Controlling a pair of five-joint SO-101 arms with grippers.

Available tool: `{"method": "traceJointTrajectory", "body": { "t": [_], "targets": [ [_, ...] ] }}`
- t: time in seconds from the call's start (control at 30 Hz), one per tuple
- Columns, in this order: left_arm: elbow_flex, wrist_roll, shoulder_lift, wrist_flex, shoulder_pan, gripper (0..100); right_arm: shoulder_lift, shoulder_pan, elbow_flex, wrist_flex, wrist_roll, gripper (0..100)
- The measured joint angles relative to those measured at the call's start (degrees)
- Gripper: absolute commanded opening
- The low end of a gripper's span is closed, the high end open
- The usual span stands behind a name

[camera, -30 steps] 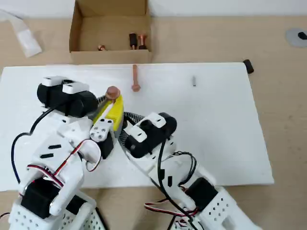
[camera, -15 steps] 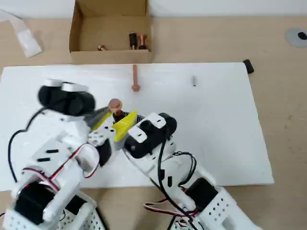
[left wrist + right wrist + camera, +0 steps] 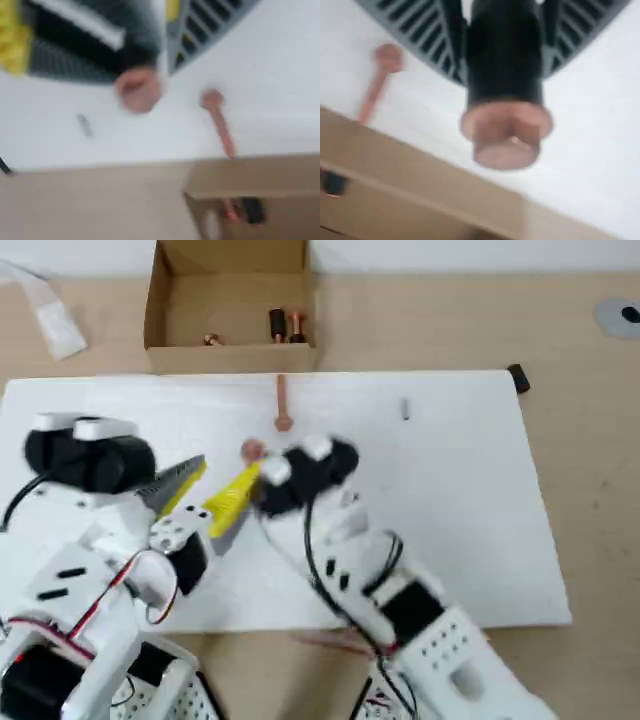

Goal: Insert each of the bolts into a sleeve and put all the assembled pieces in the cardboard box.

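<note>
— What has the right tool [image 3: 505, 75] got?

— It's clenched on a black sleeve [image 3: 505, 45], with a copper bolt [image 3: 252, 450] already in it. The bolt's round head pokes out of the end of the sleeve, past the fingertips.

— And where is that over the tabletop [image 3: 590, 490]?

— Over the white board [image 3: 450, 520], toward its back edge. It's near the head of a loose bolt [image 3: 282, 403] but not touching it. That one lies flat on the board with its shaft pointing at the cardboard box [image 3: 155, 310]. I can't tell from here whether the held piece is off the board or resting on it.

— The left tool [image 3: 228, 468]?

— Released, the yellow finger and the grey one spread apart with nothing between them. It sits just beside the right tool, to its left, and points toward the held bolt head.

— Anything in the box?

— The box is on the bare tabletop, right behind the board. Two pieces [image 3: 285, 325] stand side by side against the near wall, and there's a small copper bit [image 3: 212, 339] further left.

— What else is out?

— A small grey pin [image 3: 405, 410] on the board, well to the right of the loose bolt. There's also a little black thing [image 3: 517, 377] at the board's far right corner.
</note>
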Motion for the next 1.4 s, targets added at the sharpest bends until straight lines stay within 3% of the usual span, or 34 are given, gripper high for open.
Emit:
{"method": "traceJointTrajectory", "body": {
  "t": [0.17, 0.3, 0.57, 1.0, 1.27, 1.4],
  "targets": [
    [-0.09, -4.22, 4.66, -0.79, -8.97, 0, 22.59, 4.22, -17.58, 0.0, 0.0, 0.9],
    [0.0, -9.67, 9.41, -1.67, -14.24, 1, 41.14, 6.51, -34.29, 0.0, 0.0, 0.9],
    [0.62, -10.9, 10.11, -1.67, -20.84, 1, 74.81, 10.02, -71.12, 0.0, 0.0, 0.9],
    [3.16, -10.9, 10.29, -1.67, -21.54, 1, 122.64, 15.91, -123.16, 0.0, 0.62, 1.2],
    [3.16, -10.9, 10.29, -1.67, -21.63, 1, 146.11, 17.14, -149.19, 2.37, 11.96, 2.4],
    [3.16, -10.9, 10.29, -1.67, -21.63, 11, 150.07, 17.05, -157.27, 10.37, 16.44, 11.8]
  ]
}}
